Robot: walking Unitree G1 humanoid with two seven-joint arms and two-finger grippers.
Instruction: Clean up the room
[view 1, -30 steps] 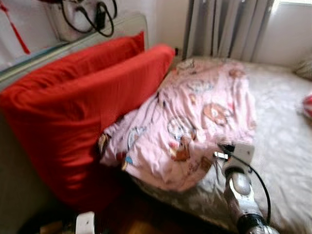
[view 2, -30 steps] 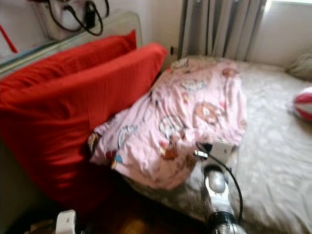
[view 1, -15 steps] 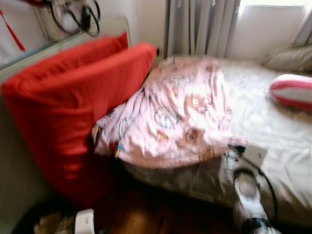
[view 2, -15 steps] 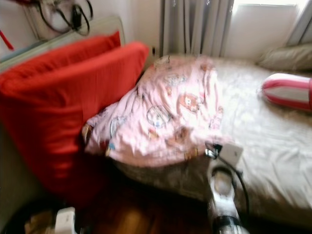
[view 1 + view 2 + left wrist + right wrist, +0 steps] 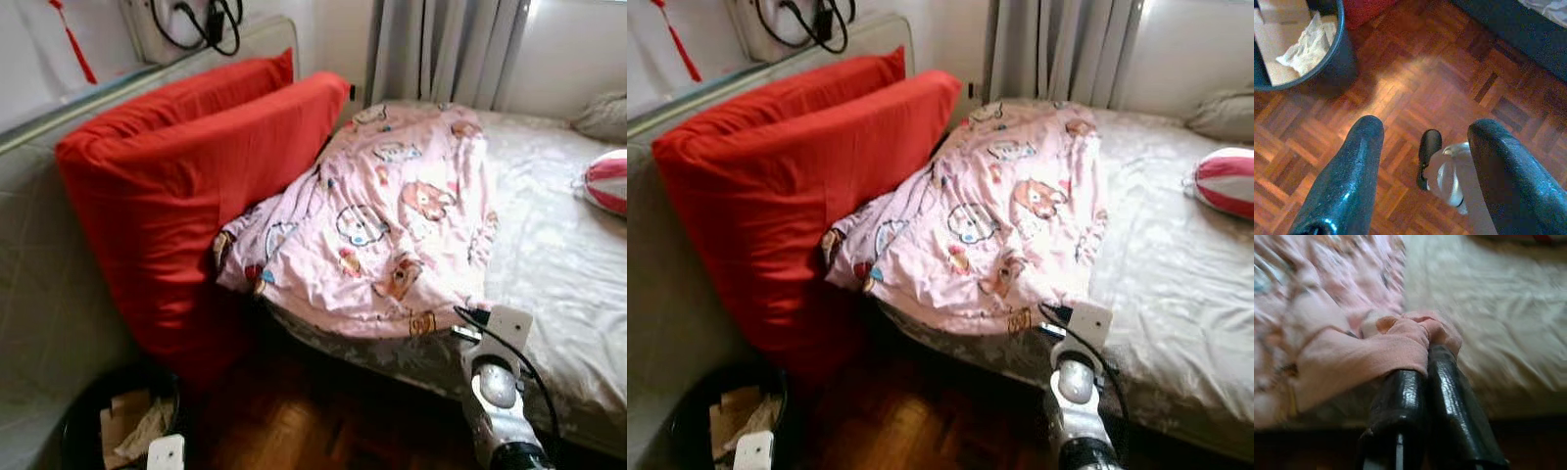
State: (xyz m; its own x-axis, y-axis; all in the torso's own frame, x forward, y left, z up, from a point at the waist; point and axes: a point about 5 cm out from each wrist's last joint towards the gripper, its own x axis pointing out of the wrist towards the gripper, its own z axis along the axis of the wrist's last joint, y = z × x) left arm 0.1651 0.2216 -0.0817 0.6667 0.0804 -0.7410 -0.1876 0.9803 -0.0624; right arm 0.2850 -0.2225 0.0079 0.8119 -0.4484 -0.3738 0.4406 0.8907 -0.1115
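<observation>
Right pincer clenched on the blanket's corner, ready to draw it flat across the bed.

I have the right pincer [image 5: 1422,345] pinched tight on a fold of the pink cartoon blanket [image 5: 392,225], which lies bunched at the head of the bed [image 5: 558,255], its far edge against the red pillows [image 5: 186,166] at 10 o'clock. To do this well I would pull low and steady toward 3 o'clock, keeping the cloth taut so it spreads rather than bunches, and watch that the fold does not slip. The left pincer [image 5: 1422,147] hangs released over the wood floor [image 5: 1415,83], near the waste bin [image 5: 1344,58].
</observation>
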